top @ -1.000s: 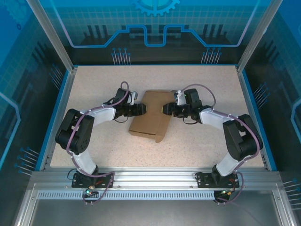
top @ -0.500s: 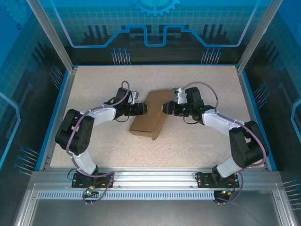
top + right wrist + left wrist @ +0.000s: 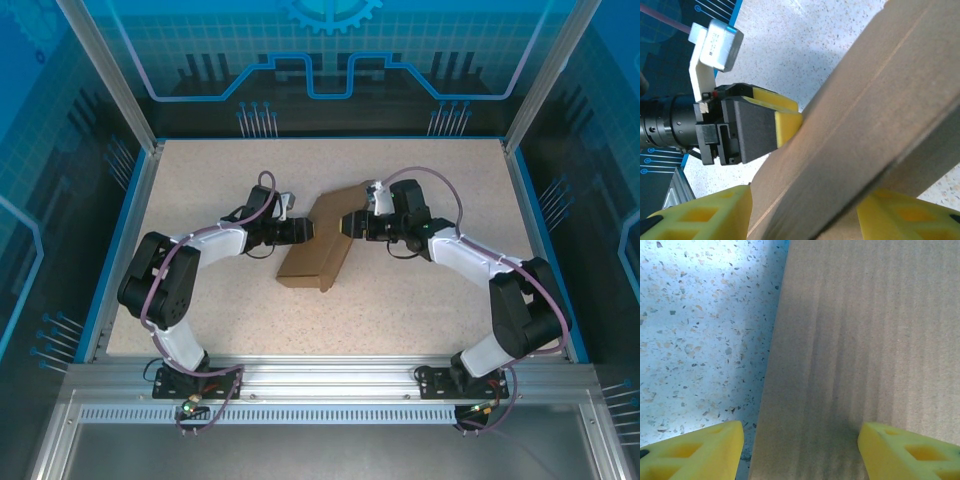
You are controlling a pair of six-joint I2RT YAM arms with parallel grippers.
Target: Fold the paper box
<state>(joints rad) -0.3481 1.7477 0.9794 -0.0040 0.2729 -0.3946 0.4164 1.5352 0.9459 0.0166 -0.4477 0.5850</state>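
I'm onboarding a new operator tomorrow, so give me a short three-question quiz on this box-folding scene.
1. True or false: the paper box lies completely flat on the table.
2. Multiple choice: the left end effector and right end effector meet the box A) both from its near edge, B) from opposite sides, facing each other, C) both from above its far edge.
3. Fill in: the left end effector's fingers are coloured ____.
Key: 1 false, the right wrist view shows it tilted up off the table; 2 B; 3 yellow.
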